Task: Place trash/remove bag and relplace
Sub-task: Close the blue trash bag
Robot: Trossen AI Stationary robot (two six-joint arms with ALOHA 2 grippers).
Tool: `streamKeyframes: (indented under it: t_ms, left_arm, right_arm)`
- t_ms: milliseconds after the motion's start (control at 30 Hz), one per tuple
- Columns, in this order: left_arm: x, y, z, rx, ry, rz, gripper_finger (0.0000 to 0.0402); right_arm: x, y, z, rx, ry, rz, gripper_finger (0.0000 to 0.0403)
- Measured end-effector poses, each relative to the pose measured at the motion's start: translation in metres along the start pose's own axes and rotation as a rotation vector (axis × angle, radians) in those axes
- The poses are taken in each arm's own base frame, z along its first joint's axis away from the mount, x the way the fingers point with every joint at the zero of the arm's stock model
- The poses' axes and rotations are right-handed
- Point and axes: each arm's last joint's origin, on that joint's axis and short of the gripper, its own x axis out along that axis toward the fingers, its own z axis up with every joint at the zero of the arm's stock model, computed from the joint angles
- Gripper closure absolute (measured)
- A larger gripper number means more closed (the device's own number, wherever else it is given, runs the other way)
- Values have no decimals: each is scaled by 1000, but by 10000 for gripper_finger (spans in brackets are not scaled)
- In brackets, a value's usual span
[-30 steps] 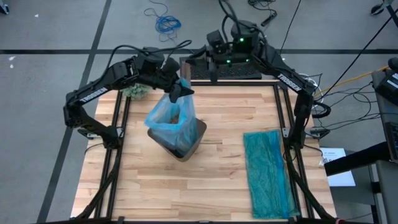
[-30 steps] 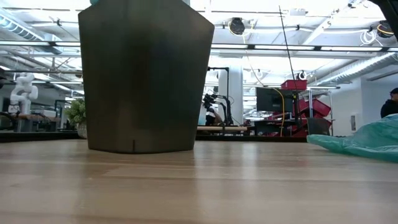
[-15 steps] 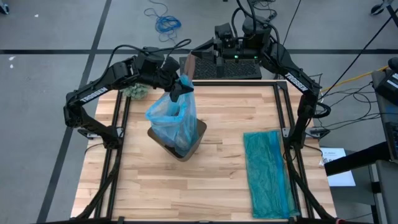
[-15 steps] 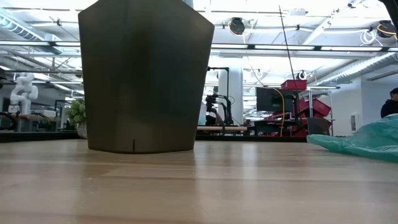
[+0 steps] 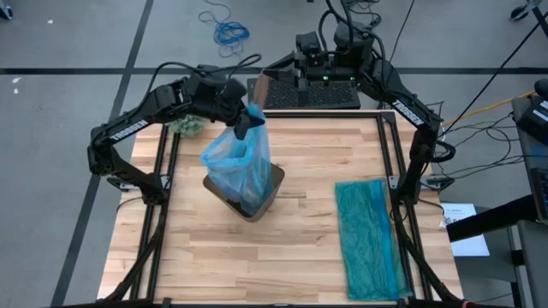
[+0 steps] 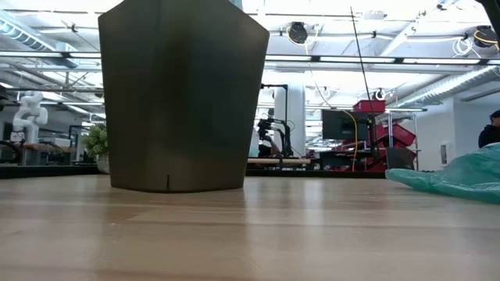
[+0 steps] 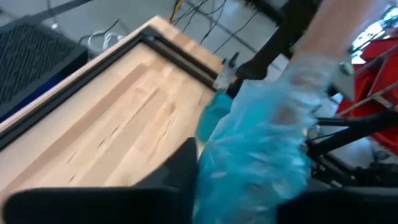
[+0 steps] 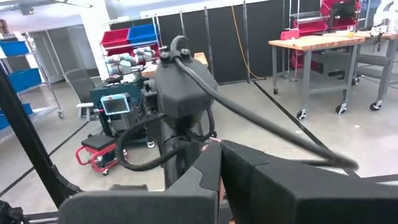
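The bag (image 5: 235, 162) stands upright in the bin (image 5: 267, 195), neck upward, mid-table. Left gripper (image 5: 249, 120) pinches its top edge; right gripper (image 8: 217, 168) holds the tip of its pulled-up neck.

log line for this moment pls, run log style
phase: bag removal | left gripper: closing on top of light blue bag above dark bin | right gripper: shut, holding up bag's upper end | teal bag: flat, table's right side
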Motion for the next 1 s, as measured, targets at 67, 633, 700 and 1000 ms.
streamKeyframes:
  t_ms: [67,633,700,1000]
  left_arm:
    - [0,2,-3,-8,33,21,355]
    - [0,5,-10,25,87,80,400]
    - [0,4,-8,31,68,65,400]
    - [-7,-3,-1,49,29,-33,331]
  right_arm:
    - [-1,0,1,-5,-11,2,403]
    - [-22,10,21,-38,-100,12,402]
    - [-23,10,20,-35,-87,21,401]
    - [-23,11,17,-39,-57,56,308]
